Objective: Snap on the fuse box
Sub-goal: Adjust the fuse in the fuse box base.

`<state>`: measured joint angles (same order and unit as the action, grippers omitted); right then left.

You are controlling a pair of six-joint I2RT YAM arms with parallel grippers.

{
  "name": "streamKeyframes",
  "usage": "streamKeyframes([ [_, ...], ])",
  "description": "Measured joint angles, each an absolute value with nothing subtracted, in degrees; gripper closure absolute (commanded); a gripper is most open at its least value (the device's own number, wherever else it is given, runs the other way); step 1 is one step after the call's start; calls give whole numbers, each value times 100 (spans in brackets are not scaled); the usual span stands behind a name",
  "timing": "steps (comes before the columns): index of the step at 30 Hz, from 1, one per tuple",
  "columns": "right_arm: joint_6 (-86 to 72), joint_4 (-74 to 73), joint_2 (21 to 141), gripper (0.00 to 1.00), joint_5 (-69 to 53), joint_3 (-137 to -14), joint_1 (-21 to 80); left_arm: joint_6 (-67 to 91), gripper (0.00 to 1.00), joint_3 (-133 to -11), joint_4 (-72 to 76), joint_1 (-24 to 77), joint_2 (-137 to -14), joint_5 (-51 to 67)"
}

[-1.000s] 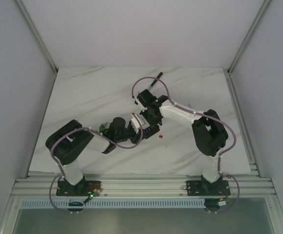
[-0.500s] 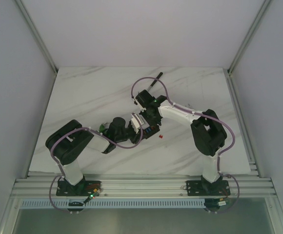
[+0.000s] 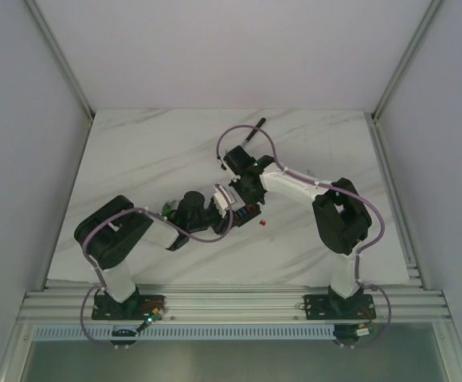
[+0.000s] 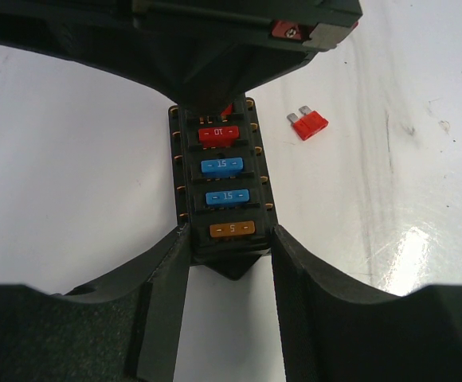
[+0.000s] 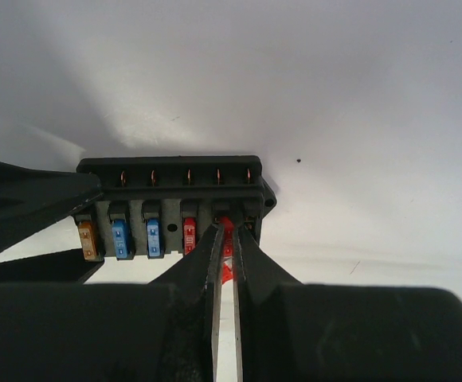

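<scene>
On the table (image 3: pixel 135 159), the fuse box (image 4: pixel 223 183) lies at the middle, its long axis running 12 to 6 from my left gripper (image 4: pixel 226 248), which clamps the 6 o'clock end, wrist low. My right gripper (image 5: pixel 225 240) is tipped down over the 12 o'clock end, pinching a red fuse (image 5: pixel 228 225) (at the next-to-last slot, I judge). A loose fuse (image 4: pixel 309 123) lies at 2 o'clock.
</scene>
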<state>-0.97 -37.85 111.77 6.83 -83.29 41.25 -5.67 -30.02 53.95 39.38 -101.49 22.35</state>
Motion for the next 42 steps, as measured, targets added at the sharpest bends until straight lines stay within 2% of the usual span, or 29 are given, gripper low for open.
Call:
streamKeyframes([
  [42,-21,-3758,11207,100,672,-8324,4259,-567,49,-3004,5395,3931,-10149,2244],
])
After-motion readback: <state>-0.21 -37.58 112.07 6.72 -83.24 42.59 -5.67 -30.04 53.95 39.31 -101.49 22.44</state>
